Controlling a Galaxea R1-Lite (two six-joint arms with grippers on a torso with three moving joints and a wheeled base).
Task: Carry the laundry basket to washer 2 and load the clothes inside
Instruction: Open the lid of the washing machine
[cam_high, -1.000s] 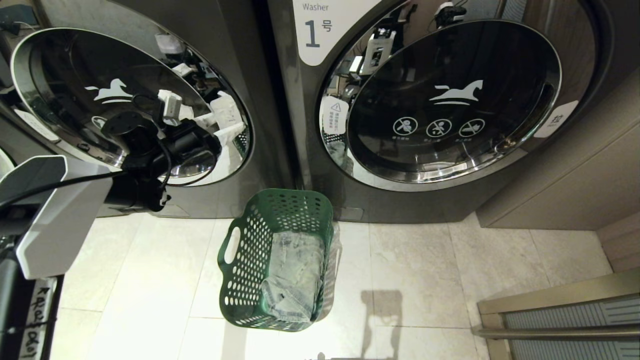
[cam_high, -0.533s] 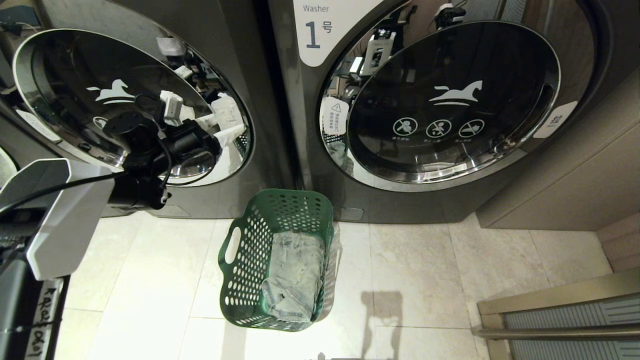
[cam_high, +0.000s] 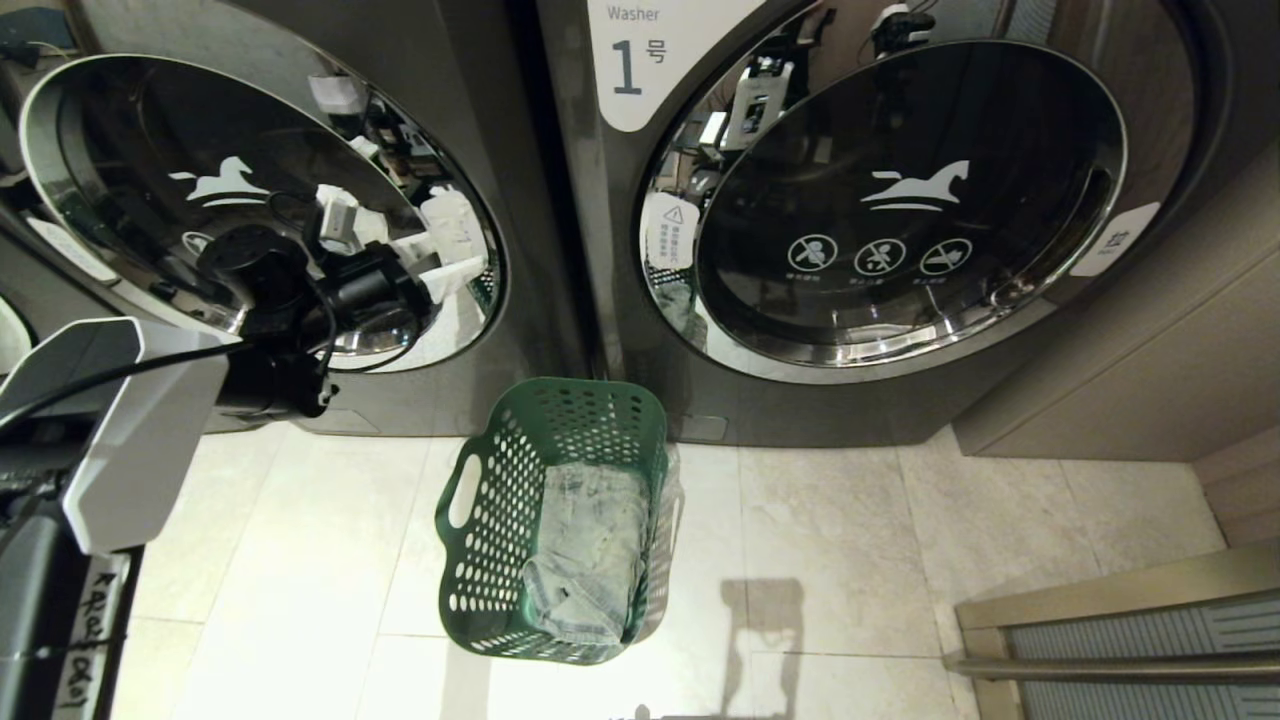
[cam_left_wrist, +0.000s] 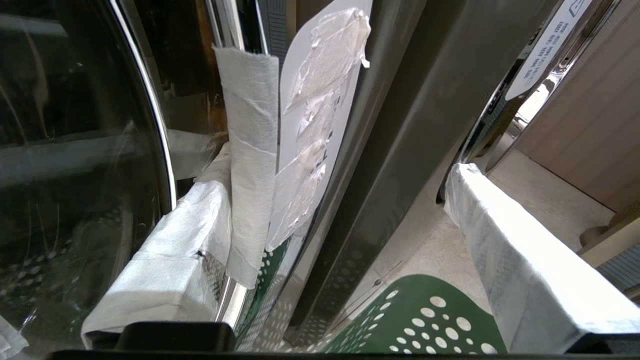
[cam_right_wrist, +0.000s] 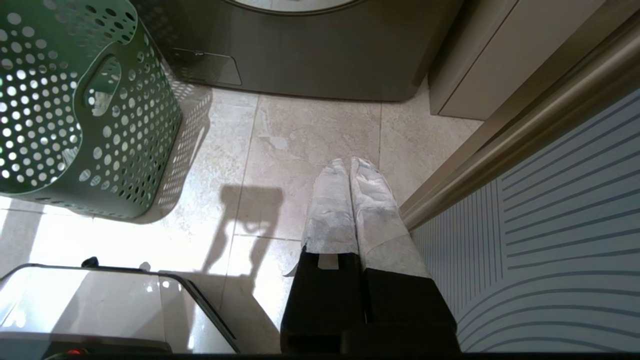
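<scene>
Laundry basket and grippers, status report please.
Left gripper open, up at left washer's door, empty. Right gripper shut, parked low. Laundry basket on floor, clothes inside. Door closed.

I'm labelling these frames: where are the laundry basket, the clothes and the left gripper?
laundry basket (cam_high: 487, 520), head view, left perforated wall.
clothes (cam_high: 590, 550), head view, middle of denim.
left gripper (cam_left_wrist: 345, 200), left wrist view, between the open fingertips.

**A:** What are the surfaces like around the laundry basket (cam_high: 500, 520)?

**B:** It is matt green plastic, holding pale denim clothes (cam_high: 590, 550). Beneath it, the floor (cam_high: 840, 540) is smooth, mottled stone-look tile. Behind it on the left, washer 2 (cam_high: 450, 60) is brushed dark metal with a glossy glass door (cam_high: 200, 180) and chrome rim. The left gripper (cam_left_wrist: 345, 200) has fingers (cam_left_wrist: 505, 250) wrapped in white, cloth-like tape.
</scene>
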